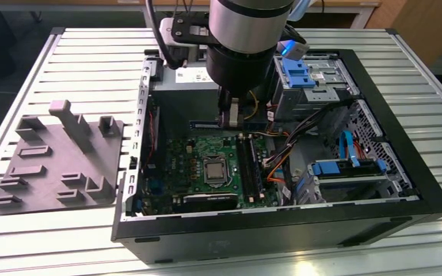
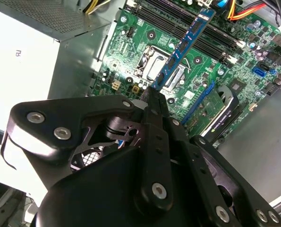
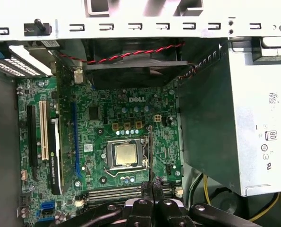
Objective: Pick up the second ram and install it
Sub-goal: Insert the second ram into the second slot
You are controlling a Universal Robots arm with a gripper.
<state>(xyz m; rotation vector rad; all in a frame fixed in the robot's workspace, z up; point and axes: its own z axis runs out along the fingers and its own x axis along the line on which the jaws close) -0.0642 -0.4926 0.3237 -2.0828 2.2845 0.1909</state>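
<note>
Silver arm, black pincer, silver screws

Locate the gripper inside the computer case, above the motherboard. The memory stick sits clamped between the fingers and reaches out past their tips. The processor socket lies on the board beneath the stick, beyond the fingertips. The memory slots run across the board near the fingertips. You find the power supply to one side of the fingers and the graphics card to the opposite side. The tray rests on the table, outside the case, well apart from the fingers.
</note>
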